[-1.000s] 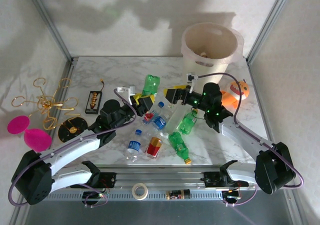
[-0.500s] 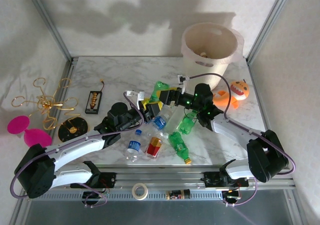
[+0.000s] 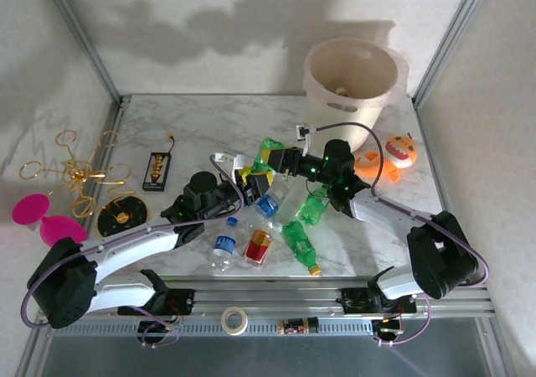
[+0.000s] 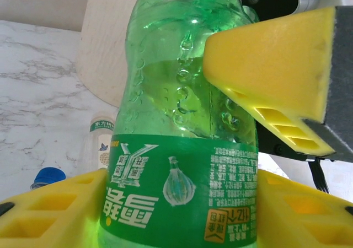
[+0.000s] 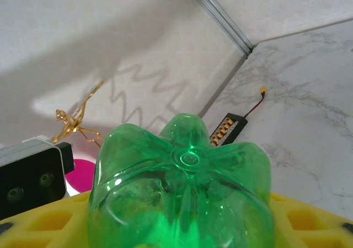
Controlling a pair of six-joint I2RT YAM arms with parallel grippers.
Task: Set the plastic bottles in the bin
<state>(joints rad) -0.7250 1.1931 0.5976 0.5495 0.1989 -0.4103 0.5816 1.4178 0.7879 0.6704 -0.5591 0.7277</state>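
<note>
A green plastic bottle [image 3: 269, 147] with a green label is held above the middle of the table, its base up. My left gripper [image 3: 254, 177] is shut on its labelled body [image 4: 176, 198], a yellow finger on either side. My right gripper [image 3: 281, 160] is shut on the same bottle near its lobed base [image 5: 185, 165]; one of its yellow fingers [image 4: 276, 66] presses the bottle's side. More bottles lie below: a clear one [image 3: 291, 199], two green ones [image 3: 314, 208] [image 3: 299, 243], a red-labelled one [image 3: 258, 246] and a blue-capped one [image 3: 223, 246]. The cream bin [image 3: 335, 113] stands at the back right.
An orange shark-like toy [image 3: 394, 152] lies right of the arms, near the bin. A black connector strip [image 3: 157, 169], a gold wire figure [image 3: 79, 174] and pink discs [image 3: 46, 219] sit at the left. A tape roll [image 3: 235, 318] rests on the front rail.
The left gripper carried the green bottle to the right. The right gripper swung left to meet it and now grips the same bottle.
</note>
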